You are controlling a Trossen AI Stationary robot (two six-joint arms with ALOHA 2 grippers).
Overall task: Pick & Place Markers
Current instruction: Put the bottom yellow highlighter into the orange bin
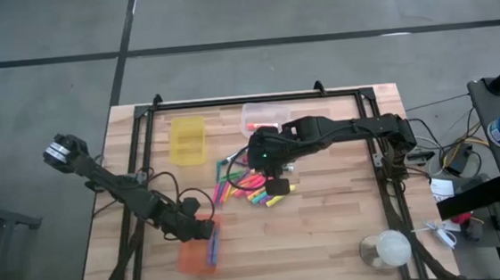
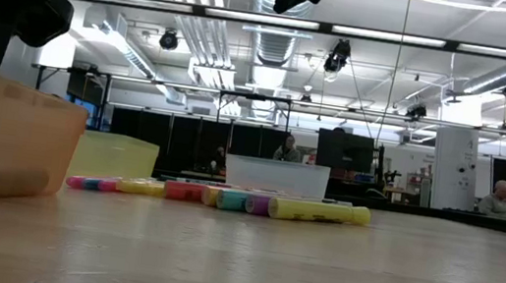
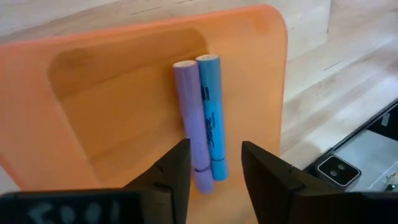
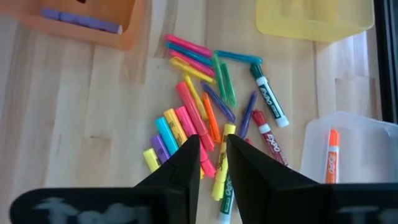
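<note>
The surface (image 1: pixel 345 213) was pale wood in jointed planks, smooth with a low sheen. The orange bin (image 3: pixel 124 81) was smooth, translucent plastic, as was the yellow bin (image 1: pixel 187 139); the clear bin (image 4: pixel 348 146) looked frosted. The markers (image 4: pixel 199 112) had smooth plastic barrels. The left end effector (image 3: pixel 214 180) fingers (image 3: pixel 177 177) were matt black.

Grey floor (image 1: pixel 41 94) with dark seams surrounds the wooden table (image 1: pixel 329 232); ceiling lights (image 2: pixel 251 17) and ducts (image 2: pixel 272 40) fill the upper frame.
</note>
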